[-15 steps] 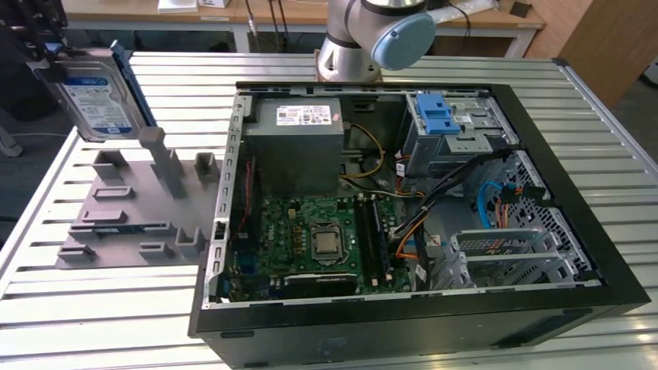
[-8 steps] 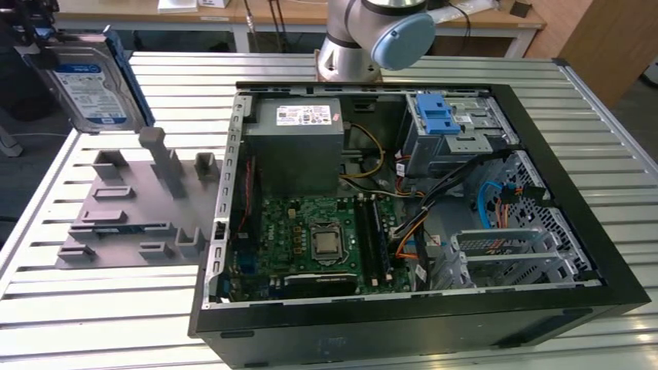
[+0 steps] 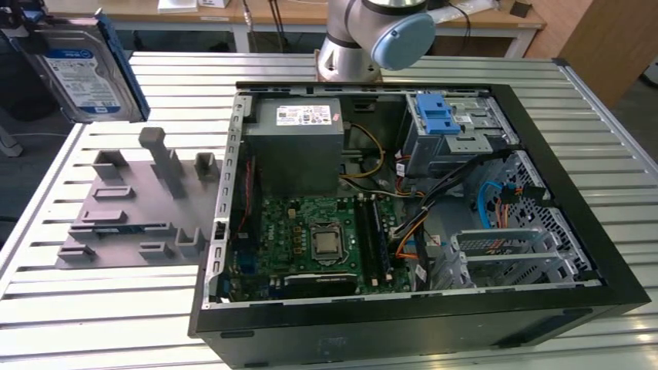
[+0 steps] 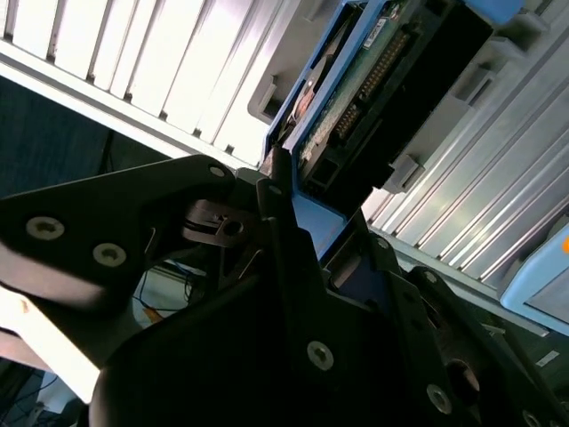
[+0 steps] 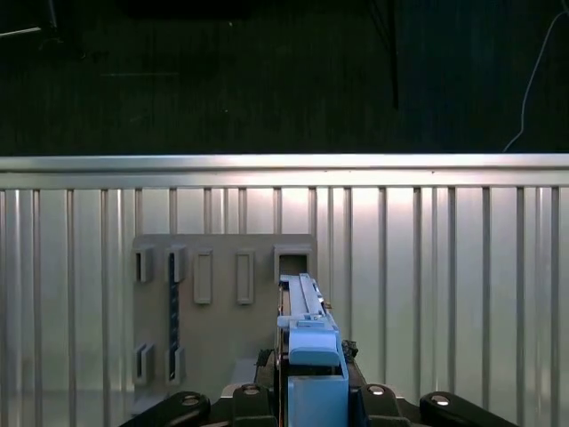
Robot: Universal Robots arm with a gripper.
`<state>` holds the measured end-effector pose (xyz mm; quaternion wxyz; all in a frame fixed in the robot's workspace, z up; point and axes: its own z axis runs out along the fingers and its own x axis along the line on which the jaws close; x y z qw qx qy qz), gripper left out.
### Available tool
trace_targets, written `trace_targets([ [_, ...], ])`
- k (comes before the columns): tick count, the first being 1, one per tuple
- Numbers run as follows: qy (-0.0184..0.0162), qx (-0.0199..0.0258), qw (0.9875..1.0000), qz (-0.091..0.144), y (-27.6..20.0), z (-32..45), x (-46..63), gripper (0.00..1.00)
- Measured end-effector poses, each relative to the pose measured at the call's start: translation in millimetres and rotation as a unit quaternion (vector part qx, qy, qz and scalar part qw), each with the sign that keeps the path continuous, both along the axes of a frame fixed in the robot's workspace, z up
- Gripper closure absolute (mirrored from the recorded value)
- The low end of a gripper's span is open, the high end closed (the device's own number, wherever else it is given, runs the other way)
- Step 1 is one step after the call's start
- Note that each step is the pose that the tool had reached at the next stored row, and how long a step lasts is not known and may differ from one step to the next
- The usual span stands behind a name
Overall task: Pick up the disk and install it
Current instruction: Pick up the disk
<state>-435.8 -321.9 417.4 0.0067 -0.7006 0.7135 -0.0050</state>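
Note:
The disk, a silver hard drive with a white-and-blue label in a blue bracket, hangs upright in the air at the exterior view's far left, above the table's edge. My gripper is shut on it. In the first wrist view the disk shows edge-on between the black fingers, above a grey fixture plate. In the second wrist view the disk's connector end sticks out past the black gripper body. The open computer case lies to the exterior view's right of the disk.
A grey fixture with upright posts and slots lies on the slatted metal table, below the disk. Inside the case are a grey power supply box, a green motherboard and a drive cage with a blue latch. The arm's base stands behind the case.

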Motion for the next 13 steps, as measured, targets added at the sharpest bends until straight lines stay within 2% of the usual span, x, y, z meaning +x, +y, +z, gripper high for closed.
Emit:
trace_targets([
  [6, -0.0001, 0.0000, 1.0000, 0.000, 0.0, 17.8, 0.0, 0.64],
  [13, -0.0001, 0.0000, 1.0000, 0.000, 0.0, 43.4, 0.0, 0.64],
])
